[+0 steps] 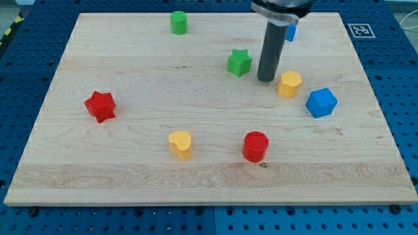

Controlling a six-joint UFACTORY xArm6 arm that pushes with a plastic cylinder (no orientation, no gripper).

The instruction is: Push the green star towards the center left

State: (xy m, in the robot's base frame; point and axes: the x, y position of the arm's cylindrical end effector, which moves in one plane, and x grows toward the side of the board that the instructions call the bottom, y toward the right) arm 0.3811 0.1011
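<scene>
Looking down at the pale wooden counter (130, 85), you are seeing the dark cylindrical rod coming in from the view's top, and my tip (266, 80) is resting on the wood just to the view's right of the small green star-shaped block (240, 62). A narrow strip of bare wood is showing between the tip and the star, so the two are lying close together but apart. This arm is carrying no claw at all, only the rod, so no jaws are showing as apart or together.

Taking the green star as your landmark, it is sitting somewhat above the middle of the counter and a little to the view's right of centre. The yellow hexagonal block (289, 84) is lying to the star's right and slightly lower, just beyond the tip. The blue angular block (321, 102) is lying farther right and lower again. A second blue block (291, 31) is peeking out up and to the right of the star, mostly hidden behind the rod, so its shape is not readable. The green cylinder (179, 22) is standing up and to the left of the star, near the counter's top edge. The red star-shaped block (100, 106) is lying well to the left and lower. The yellow heart-shaped block (181, 143) is sitting below and left, and the red cylinder (255, 146) is sitting almost straight below the star.
</scene>
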